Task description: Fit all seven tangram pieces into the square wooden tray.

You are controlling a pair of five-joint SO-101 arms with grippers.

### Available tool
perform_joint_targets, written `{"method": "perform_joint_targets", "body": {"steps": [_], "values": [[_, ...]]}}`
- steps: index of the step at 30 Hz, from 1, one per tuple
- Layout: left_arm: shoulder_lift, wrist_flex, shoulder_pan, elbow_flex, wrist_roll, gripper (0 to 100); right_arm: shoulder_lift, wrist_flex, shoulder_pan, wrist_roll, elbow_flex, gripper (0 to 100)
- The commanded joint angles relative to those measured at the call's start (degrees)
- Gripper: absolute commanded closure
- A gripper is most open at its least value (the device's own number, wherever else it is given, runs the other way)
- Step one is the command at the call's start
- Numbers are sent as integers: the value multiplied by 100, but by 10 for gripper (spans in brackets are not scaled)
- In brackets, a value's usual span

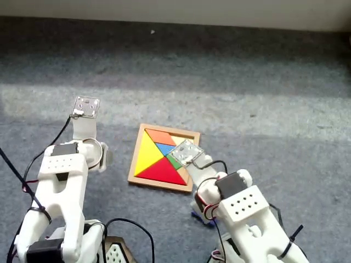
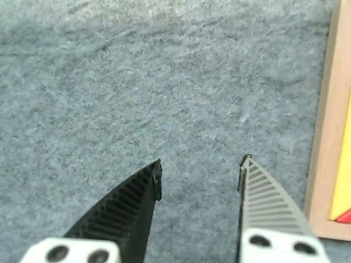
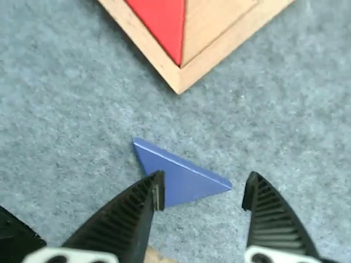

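The wooden tray (image 1: 135, 156) holds, as far as I can tell, 5 pieces (image 1: 162, 171). Under the right gripper (image 3: 203, 189), jaws spread, lies a loose blue triangle (image 3: 175, 178), with the tray corner just ahead. The left gripper (image 2: 202, 163) gapes, holding nothing.

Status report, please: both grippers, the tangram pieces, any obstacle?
Left gripper open over carpet beside tray. Right gripper open above blue triangle, outside tray. Nothing in the way.
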Motion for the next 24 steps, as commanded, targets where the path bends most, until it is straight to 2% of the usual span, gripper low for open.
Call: {"method": "perform_joint_targets", "body": {"steps": [1,10,16,21,24], "values": [[-127,-70,13,4,70,758,-66,-444,-409,62,268,767],[-127,-70,22,4,70,758,-66,-690,-567,79,673,767],[-127,-70,22,4,70,758,-66,-690,-541,501,708,770],[-127,-70,22,4,70,758,-40,-760,-541,545,725,771],[-127,-62,22,4,70,758,400,-910,-541,519,699,771]]}}
